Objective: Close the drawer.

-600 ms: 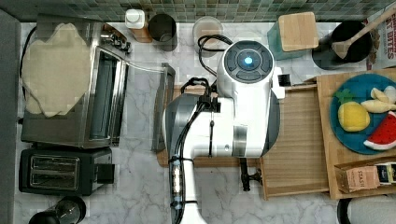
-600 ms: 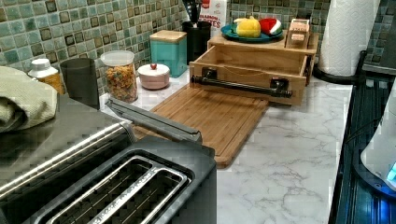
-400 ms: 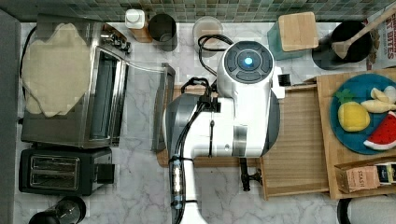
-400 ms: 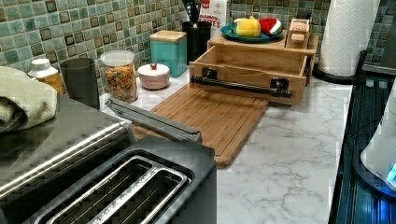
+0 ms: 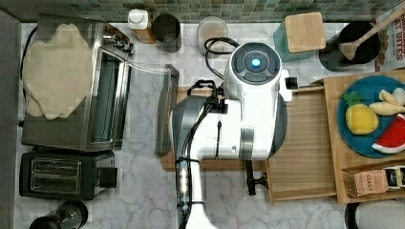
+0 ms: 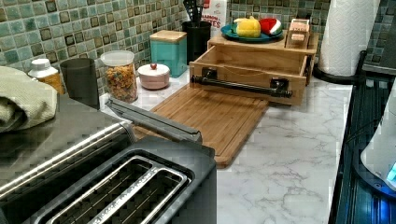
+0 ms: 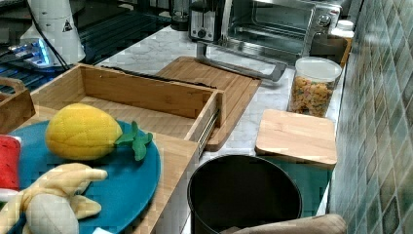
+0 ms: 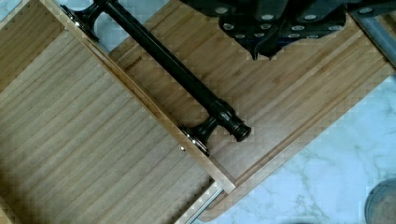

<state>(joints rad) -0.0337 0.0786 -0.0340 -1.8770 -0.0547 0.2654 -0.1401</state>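
the marble tabletop [image 6: 289,158] is crowded. the white robot arm [image 5: 248,114] hangs over the cutting board [image 6: 215,116], which lies right in front of the drawer [image 6: 252,63]. the drawer stands pulled out from under the wooden top [image 6: 275,43], its dark bar handle [image 8: 177,74] over the board. toaster oven [image 5: 90,90] with its door down, toaster [image 5: 59,174] beside it. the blue plate [image 7: 122,190] carries toy fruit; the jar [image 6: 120,74] holds cereal. the gripper [image 8: 266,28] hovers above the board; i cannot tell its fingers' state. the board's small stamp is unreadable.
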